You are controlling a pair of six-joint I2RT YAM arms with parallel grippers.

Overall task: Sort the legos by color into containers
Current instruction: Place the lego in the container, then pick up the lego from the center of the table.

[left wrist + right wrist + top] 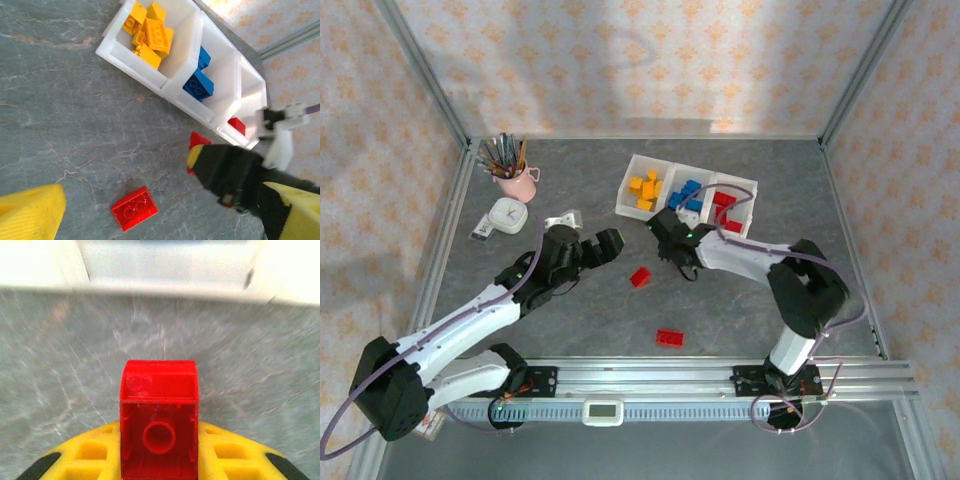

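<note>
In the white tray (131,61), legos (150,35) are sorted by colour, while a loose red brick (640,277) and a nearer red brick (670,337) are left on the counter (720,320), a third red brick (159,405) is pinched in the right gripper (665,228) jaws just beside the tray, and the left gripper (603,247) jaws are spread, empty.

**Cut off, smeared or covered**

In the right wrist view the red lego (159,415) and the yellow pads (90,455) gripping it run off the frame at 6 o'clock. The tray (165,265) at 12 o'clock is smeared, so its compartments cannot be told apart. In the left wrist view the right gripper (196,150) covers most of that lego. A compartment wall hides all but a corner of the red bricks (237,125) at 3 o'clock. The left gripper (167,212) has its fingers (30,212) cut at 7 and 4 o'clock. In the top view a white object (507,215) at 9 o'clock of the tray is too small to identify.
</note>
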